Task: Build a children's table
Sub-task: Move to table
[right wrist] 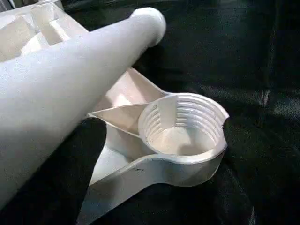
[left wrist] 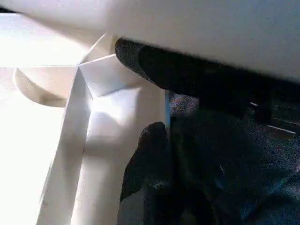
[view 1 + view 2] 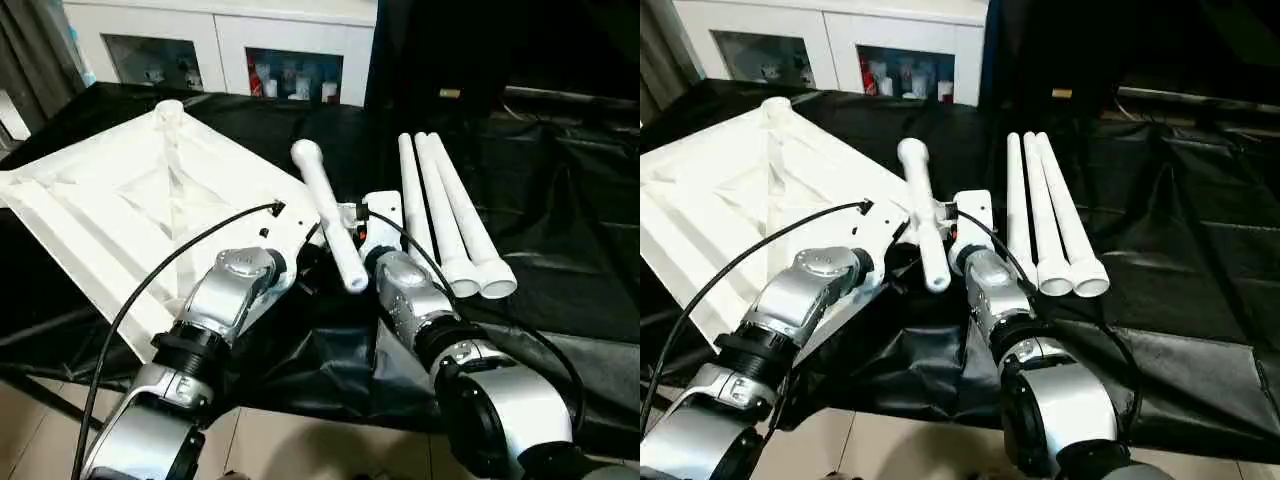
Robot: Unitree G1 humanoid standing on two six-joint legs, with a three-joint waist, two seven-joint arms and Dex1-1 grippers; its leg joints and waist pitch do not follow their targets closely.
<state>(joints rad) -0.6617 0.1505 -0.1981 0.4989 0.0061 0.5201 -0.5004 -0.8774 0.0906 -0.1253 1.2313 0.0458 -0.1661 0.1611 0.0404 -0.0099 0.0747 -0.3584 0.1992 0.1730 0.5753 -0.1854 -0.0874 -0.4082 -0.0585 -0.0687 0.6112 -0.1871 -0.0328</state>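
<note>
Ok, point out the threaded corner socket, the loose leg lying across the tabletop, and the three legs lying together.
threaded corner socket [image 1: 183, 136], right wrist view, inner floor.
loose leg [image 3: 330, 220], left eye view, mid-shaft.
three legs [image 3: 447, 215], left eye view, middle leg's shaft.

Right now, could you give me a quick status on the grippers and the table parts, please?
Left gripper shut on tabletop rim. Right gripper open beside loose leg, corner socket empty. Three legs lying aside. Nothing blocking.

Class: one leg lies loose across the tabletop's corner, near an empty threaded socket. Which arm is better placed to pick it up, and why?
Right. The right gripper sits beside the leg and socket; the left gripper is shut on the tabletop rim, steadying it.
</note>
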